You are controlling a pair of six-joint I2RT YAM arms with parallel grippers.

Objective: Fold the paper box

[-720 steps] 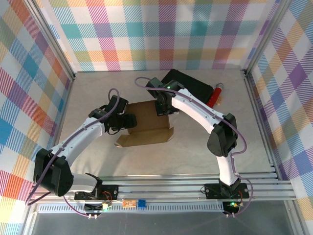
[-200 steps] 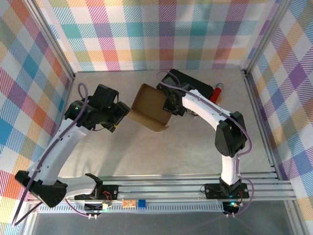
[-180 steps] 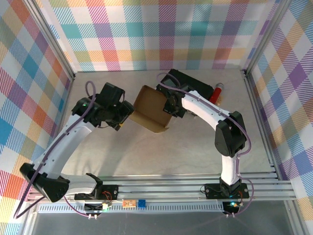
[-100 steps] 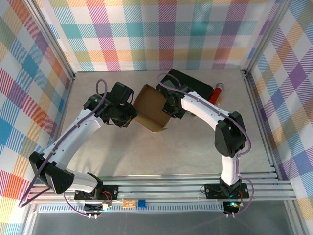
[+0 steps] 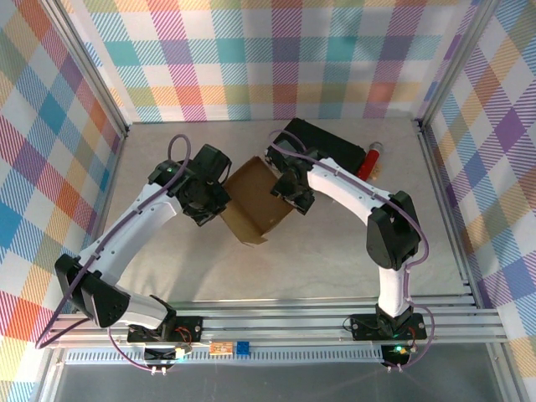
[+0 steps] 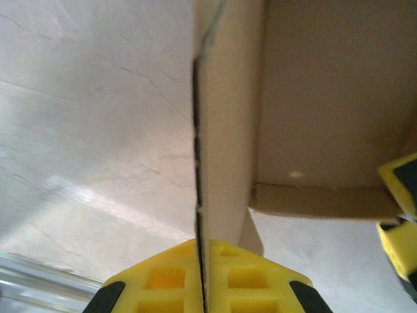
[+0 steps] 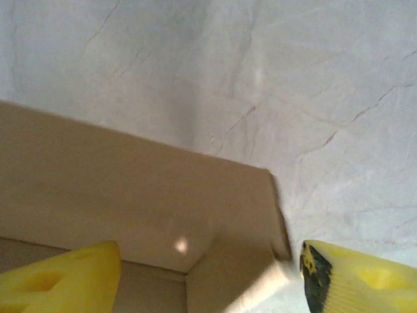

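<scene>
The pale surface [image 5: 335,251] is wide and hard, so anything dropped on it will slide or tip instead of staying where it lands. At the back lies a black case [image 5: 335,146], near the right arm's elbow. A careless swing there could knock it.

The paper box [image 5: 260,201] is at the middle of the surface, in front of the case and between the two arms. It is tilted and half formed, with walls up and a flap hanging loose. I can't tell whether its low corner rests on the surface.

To my eye, everything hangs on the left pincer [image 6: 199,274]. It is clenched on a single thin cardboard edge, its yellow fingers pressed flat together on the sheet. One pinch on a light, floppy wall is weak: the box could pivot around it, sag, or crease at the wrong line if the arm twists.

The right pincer [image 7: 208,274] stands released, with its fingers wide apart on either side of a box corner and gripping nothing. If it moves off clumsily, a finger could catch that corner and drag the box out of the other pincer. If it closes again off the score line, it could crush the wall.

The small red tube [image 5: 373,159] beside the case is well apart from the box and looks the least likely to cause trouble.
</scene>
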